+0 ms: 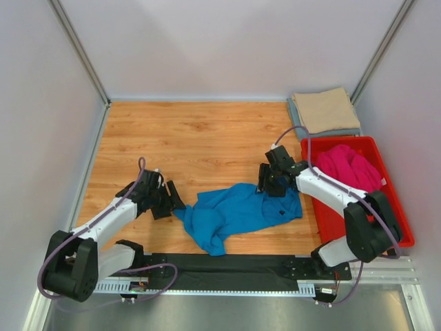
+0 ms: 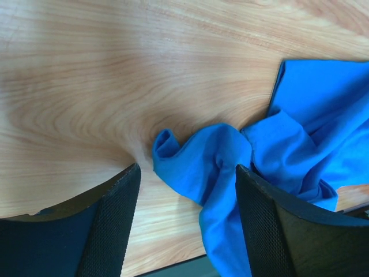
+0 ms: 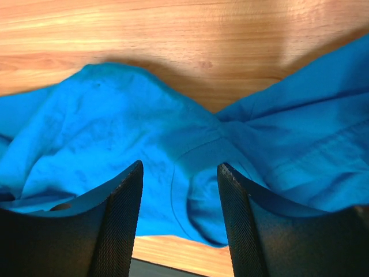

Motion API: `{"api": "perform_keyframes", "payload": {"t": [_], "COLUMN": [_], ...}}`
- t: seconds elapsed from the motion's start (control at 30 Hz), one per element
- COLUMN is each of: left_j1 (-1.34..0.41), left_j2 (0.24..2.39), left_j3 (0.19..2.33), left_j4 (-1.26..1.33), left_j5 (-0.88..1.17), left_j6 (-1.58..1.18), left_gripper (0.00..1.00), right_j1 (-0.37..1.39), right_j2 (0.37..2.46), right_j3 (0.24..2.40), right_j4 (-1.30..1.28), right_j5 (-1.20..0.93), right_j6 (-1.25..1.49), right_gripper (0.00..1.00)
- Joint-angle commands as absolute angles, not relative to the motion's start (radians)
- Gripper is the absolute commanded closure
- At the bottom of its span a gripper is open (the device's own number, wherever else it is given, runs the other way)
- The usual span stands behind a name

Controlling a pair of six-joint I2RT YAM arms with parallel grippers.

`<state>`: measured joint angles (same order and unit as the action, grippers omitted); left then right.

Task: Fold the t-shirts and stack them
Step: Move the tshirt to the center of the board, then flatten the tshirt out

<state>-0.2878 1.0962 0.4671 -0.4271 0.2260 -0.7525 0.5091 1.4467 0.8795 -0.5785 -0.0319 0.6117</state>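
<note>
Cloth first: bright blue short-sleeved t-shirt (image 1: pixel 238 210) lies crumpled and unfolded by the near edge of the wooden desk (image 1: pixel 193 138), about midway along it; left gripper (image 2: pixel 187 168) sits low at the shirt's left end, jaws well apart and astride a rumpled tongue of fabric, nothing pinched; right gripper (image 3: pixel 180 164) hangs over the shirt's right, far part, jaws partly open, cloth under and between the fingers but not clamped; magenta pink shirt (image 1: pixel 348 167) heaped in the red plastic bin (image 1: pixel 327 221) at the right edge; tan beige shirt (image 1: pixel 324 109) folded on a grey-blue shirt (image 1: pixel 341 132) at the far right corner

Handling, as judged: light, limp, no stiffness; it will sag and drag, and a single layer may slide free; best hold looks like a hem or shoulder seam at each end, pinching the doubled edge, so both arms can spread it flat before folding
</note>
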Motion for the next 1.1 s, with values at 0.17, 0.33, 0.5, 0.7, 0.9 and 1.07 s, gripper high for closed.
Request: {"api": "perform_keyframes", "payload": {"t": [0.17, 0.33, 0.5, 0.7, 0.9, 1.07], "left_j1": [-0.291, -0.291, -0.285, -0.285, -0.285, -0.285], "left_j2": [1.198, 1.287, 1.278, 1.092, 0.953, 0.839], "left_j3": [0.522, 0.537, 0.784, 1.075, 0.929, 0.651], "left_j4": [-0.301, -0.192, -0.46, -0.736, -0.713, -0.6], "left_j5": [0.26, 0.345, 0.197, -0.066, 0.023, 0.13], "left_j6": [-0.735, -0.752, -0.69, -0.624, -0.67, -0.718], "left_gripper": [0.32, 0.76, 1.0, 1.0, 1.0, 1.0], "right_j1": [0.508, 0.508, 0.508, 0.508, 0.495, 0.495], "right_j2": [1.515, 1.563, 1.546, 1.338, 1.158, 0.964], "right_j3": [0.9, 0.96, 1.095, 1.264, 1.169, 0.827], "right_j4": [-0.494, -0.492, -0.546, -0.807, -1.015, -1.0], "right_j5": [-0.011, -0.02, -0.029, 0.179, 0.287, 0.183], "right_j6": [0.614, 0.575, 0.523, 0.495, 0.595, 0.791], "right_gripper": [0.49, 0.7, 1.0, 1.0, 1.0, 0.93]}}
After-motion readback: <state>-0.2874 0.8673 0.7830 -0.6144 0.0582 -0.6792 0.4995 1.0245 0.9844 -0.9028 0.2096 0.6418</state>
